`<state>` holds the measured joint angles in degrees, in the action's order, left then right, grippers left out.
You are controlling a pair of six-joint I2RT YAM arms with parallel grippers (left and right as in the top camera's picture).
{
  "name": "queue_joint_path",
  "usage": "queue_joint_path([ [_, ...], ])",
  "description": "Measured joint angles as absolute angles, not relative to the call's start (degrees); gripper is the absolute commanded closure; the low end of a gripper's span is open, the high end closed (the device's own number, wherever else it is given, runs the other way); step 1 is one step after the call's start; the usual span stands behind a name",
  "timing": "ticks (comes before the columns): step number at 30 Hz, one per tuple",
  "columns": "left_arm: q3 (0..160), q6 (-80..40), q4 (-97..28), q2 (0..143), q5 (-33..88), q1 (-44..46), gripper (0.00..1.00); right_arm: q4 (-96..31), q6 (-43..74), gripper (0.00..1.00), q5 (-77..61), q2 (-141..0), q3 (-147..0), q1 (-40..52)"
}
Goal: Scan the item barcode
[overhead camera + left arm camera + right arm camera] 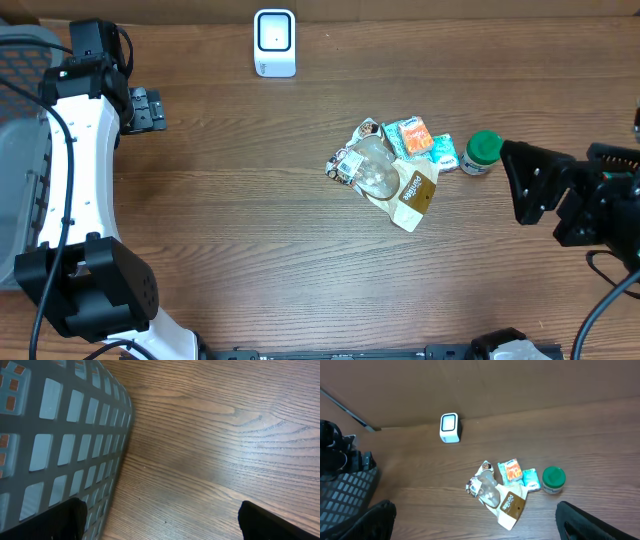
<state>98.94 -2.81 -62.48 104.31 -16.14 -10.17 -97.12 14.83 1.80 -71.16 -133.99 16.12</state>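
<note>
plainly nearer the right jaws, spread and empty: green-lidded jar (pixel 481 152) just ahead, packet heap (pixel 392 166) beyond it; left jaws, also released, well apart.

One scanner (pixel 274 42), one basket (pixel 60 435), one green-lidded jar (pixel 480 152), about four packets (pixel 410 135).

Grey slotted basket (pixel 60 435), wooden table (pixel 225 435)
</note>
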Motion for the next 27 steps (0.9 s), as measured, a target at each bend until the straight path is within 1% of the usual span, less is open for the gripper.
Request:
queue_joint_path([
  [6, 98.94, -2.81, -62.50, 104.31, -16.14, -10.17, 0.00, -97.17, 14.76, 0.00, 2.63, -70.98, -133.99, 16.12],
  [15, 98.94, -2.81, -62.48, 104.31, -16.14, -10.17, 0.01, -97.08, 14.74, 0.00, 9.85, -70.98, -133.80, 16.12],
  [19, 98.94, -2.81, -62.48, 104.31, -16.14, -10.17, 0.01, -94.08, 14.72, 0.00, 12.93, -69.30, -129.47, 15.05],
  [23, 98.94, -2.81, -62.48, 104.31, -16.19, -10.17, 0.00, -83.35, 14.50, 0.00, 13.58, -64.01, -117.71, 11.03],
  [27, 98.94, -2.81, -62.48, 104.31, -16.16, -10.17, 0.01, -68.64, 11.25, 0.00, 10.98, -56.45, -102.67, 7.44],
])
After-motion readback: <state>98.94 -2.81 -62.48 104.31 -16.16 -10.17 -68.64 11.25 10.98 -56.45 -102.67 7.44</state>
